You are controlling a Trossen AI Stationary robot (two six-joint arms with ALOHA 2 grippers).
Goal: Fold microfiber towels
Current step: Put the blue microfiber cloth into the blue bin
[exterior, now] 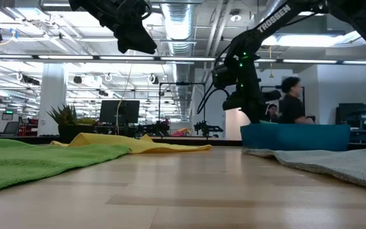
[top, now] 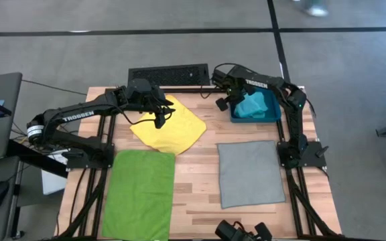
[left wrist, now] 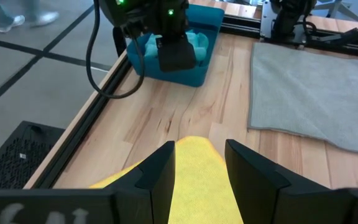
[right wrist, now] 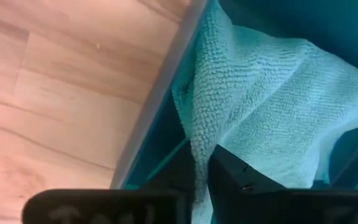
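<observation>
A turquoise-blue towel (top: 252, 106) lies rumpled inside the dark teal bin (top: 274, 118) at the far right of the table. My right gripper (right wrist: 197, 177) reaches down into the bin and is shut on this towel. The yellow towel (top: 169, 128) lies spread and slightly wrinkled at the far middle. My left gripper (left wrist: 201, 165) hovers open above its far part and touches nothing. The green towel (top: 139, 191) lies flat at the near left, and the grey towel (top: 250, 173) lies flat at the near right. My right gripper pinches a raised fold of the turquoise towel (right wrist: 199, 143) between its two fingers, close to the bin's wall. The fingers come from above, pointing steeply down. The rest of the towel lies bunched on the bin's floor; how many layers are caught I cannot tell.
A black keyboard-like box (top: 168, 73) sits just beyond the table's far edge. Black frame rails (top: 109, 144) run along both sides of the table. Bare wood (top: 196, 174) shows between the green and grey towels. People move in the room behind.
</observation>
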